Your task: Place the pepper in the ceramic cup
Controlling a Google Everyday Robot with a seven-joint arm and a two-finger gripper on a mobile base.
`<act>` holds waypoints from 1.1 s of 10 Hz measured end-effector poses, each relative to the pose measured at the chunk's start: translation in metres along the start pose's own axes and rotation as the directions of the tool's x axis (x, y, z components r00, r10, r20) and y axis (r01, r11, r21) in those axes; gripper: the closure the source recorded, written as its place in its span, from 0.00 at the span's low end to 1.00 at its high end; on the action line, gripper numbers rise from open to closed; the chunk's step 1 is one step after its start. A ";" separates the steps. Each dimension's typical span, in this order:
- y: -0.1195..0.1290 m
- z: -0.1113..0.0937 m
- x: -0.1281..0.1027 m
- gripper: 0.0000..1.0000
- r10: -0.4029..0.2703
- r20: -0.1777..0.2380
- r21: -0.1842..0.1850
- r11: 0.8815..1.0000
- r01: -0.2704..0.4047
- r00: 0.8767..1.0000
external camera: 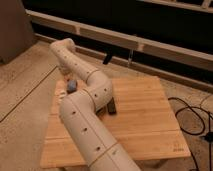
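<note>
The end effector, hidden behind the arm (82,127) at the bench's (145,117) far-left corner, is closed; neither pepper nor ceramic cup shows, so placement looks unfinished.

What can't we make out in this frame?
Pepper: camera view, unseen; the arm may cover it.
Ceramic cup: camera view, none identifiable, perhaps behind the arm.
Gripper: over the table's far-left corner, under the wrist; any held thing is hidden.
Blue-grey object: beside the arm, identity unclear.
</note>
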 end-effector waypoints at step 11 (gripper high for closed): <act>0.035 -0.069 0.022 1.00 -0.026 0.242 0.094 0.996 0.003 0.970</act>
